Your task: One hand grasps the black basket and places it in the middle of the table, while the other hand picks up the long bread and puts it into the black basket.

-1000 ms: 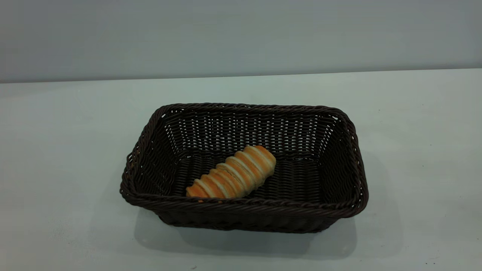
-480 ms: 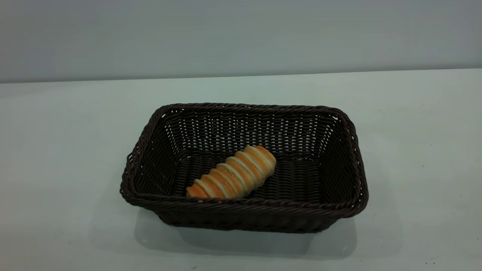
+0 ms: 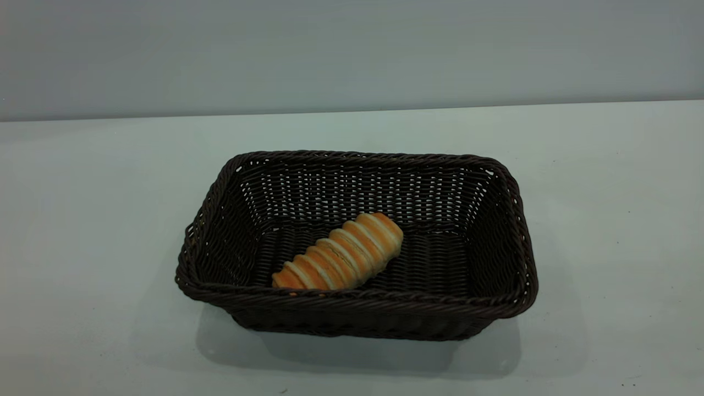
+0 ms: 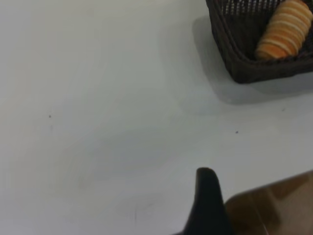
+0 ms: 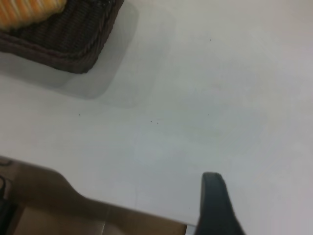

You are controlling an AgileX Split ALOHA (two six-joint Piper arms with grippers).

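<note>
Now, from the left: the left gripper [image 4: 208, 196] is out of the exterior view. Its wrist view shows one dark finger over bare table [image 4: 98, 98] near the table edge, well apart from the basket. Spread or pressed together: cannot tell, only one finger shows. It holds nothing visible. My reading: parked clear so the basket stands free.

Centre: the black basket [image 3: 357, 305] sits flat on the table, about mid-width, long side toward the camera, nothing touching its rim. That placement fits the "middle of the table" step as done.

Contents: the long bread [image 3: 340, 253] lies on the basket floor, diagonal, its lower end close against the near wall, its upper end toward the basket's middle. It lies wholly inside, below the rim. Nothing else is in the basket. Judged from this, both steps look complete.

Right: the right gripper [image 5: 217, 205] is likewise out of the exterior view. Its wrist view shows one dark finger near the table edge, with a basket corner well apart from it. Finger state: cannot tell. It grips nothing visible.
</note>
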